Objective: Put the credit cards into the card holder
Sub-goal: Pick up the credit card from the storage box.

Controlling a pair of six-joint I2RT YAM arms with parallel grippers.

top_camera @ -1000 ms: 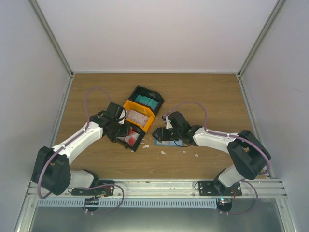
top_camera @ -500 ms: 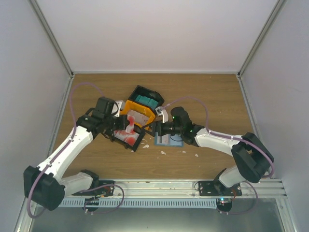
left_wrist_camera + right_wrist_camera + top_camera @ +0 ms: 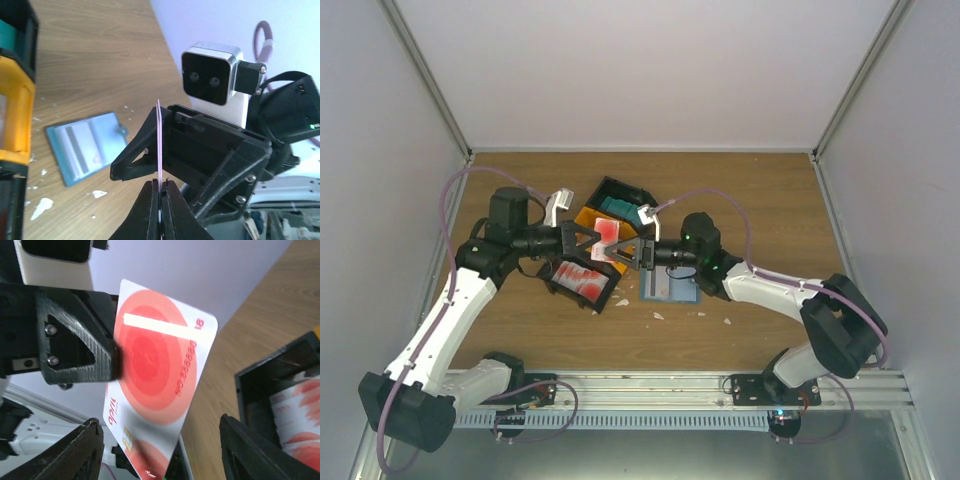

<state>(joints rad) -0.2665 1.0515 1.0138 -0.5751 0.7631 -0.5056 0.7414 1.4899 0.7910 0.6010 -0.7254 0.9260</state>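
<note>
Left pincer (image 3: 159, 186): pressed together on a long edge of one credit card (image 3: 160, 375), white with red rings, held upright and clear of the table (image 3: 760, 200). A second ago this pincer was down in the near compartment of the black-and-orange bin (image 3: 585, 215); it has since risen and swung toward the right arm.

Right pincer (image 3: 625, 256): spread wide, one finger on each side of the held card, not touching it. A second ago it was low over the card holder (image 3: 670, 288); it has lifted and turned to face the left pincer above the near end of the bin.

Card holder: now uncovered, lying open and flat on the table just right of the bin, a pale card with a grey stripe showing inside.

Bin: position unchanged; red-marked stack (image 3: 582, 280) in the near compartment, teal cards (image 3: 620, 207) in the far one
</note>
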